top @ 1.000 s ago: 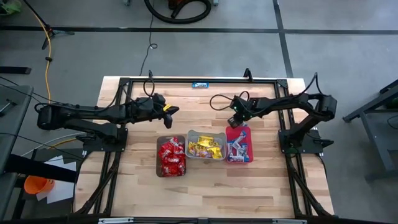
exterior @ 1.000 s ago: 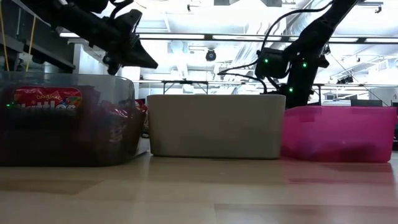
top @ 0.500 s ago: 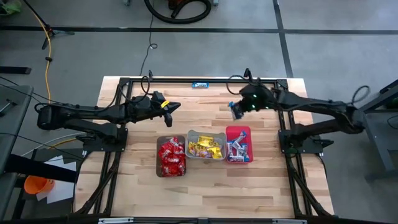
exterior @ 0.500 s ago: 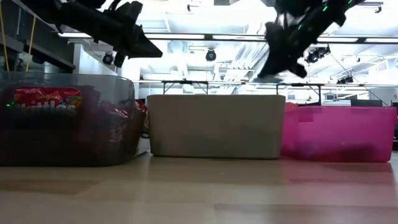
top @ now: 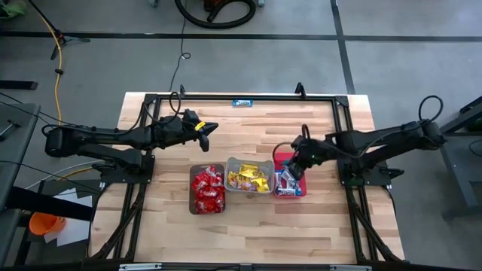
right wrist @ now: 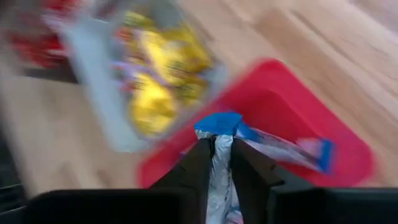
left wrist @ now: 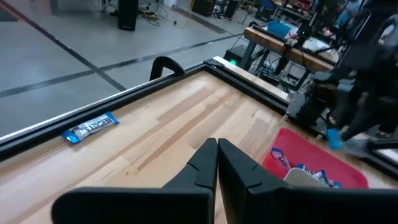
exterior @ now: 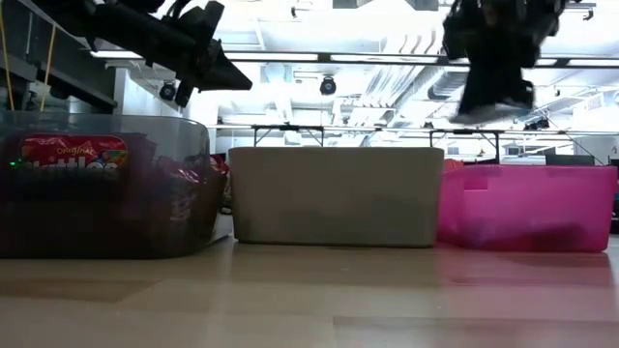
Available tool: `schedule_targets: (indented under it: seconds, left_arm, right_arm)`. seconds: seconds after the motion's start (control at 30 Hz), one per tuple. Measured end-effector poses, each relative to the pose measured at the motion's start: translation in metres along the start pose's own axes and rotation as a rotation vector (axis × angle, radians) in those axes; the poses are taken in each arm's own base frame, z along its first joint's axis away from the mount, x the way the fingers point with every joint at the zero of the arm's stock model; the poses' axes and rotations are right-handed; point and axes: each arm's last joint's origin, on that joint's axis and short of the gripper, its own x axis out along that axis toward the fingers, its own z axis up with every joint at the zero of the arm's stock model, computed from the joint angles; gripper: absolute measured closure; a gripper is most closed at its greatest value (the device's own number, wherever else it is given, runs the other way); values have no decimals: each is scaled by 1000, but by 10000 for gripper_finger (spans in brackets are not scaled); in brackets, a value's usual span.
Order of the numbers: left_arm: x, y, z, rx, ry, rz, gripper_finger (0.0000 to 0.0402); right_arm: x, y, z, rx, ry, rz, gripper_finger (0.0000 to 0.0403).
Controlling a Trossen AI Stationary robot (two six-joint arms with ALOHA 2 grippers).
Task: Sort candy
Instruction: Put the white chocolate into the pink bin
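While the right gripper (top: 296,167) hangs over the pink bin (top: 299,157) pinching a blue bar (right wrist: 219,155), release likely comes next; left gripper (top: 212,126) waits closed, empty.

Pale wood-plank table (top: 248,218), plastic pink bin (exterior: 527,205), and glossy wrapped candy (right wrist: 219,163).

The left arm reaches in level from the left side, its claw (top: 212,126) raised above the counter (top: 248,218) with the two fingers (left wrist: 205,163) pressed flat together and holding nothing. The right arm stretches in low from the right side, elbow out, wrist angled down, and its claw (top: 295,170) points steeply downward. Its fingers (right wrist: 200,163) stand nearly together, pinching a slim blue-and-white bar (right wrist: 219,155) between them.
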Motion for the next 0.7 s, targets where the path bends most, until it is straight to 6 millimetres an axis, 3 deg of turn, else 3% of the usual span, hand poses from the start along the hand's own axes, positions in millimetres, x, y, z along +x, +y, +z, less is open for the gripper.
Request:
schedule_targets:
  seconds: [0.17,0.37,0.47,0.7]
  left_arm:
    - [0,0,1,-24,-6,-3,401]
    - [0,-2,5,-58,-49,-21,401]
    - [0,-7,14,-91,-64,-31,400]
    - [11,-29,35,39,27,32,359]
  right_arm:
    - [6,-5,-13,64,42,-178,286]
    - [12,-5,-14,-3,65,-198,205]
    - [6,-4,-11,-24,-6,-192,187]
    - [-26,-11,-3,-115,-241,-221,180]
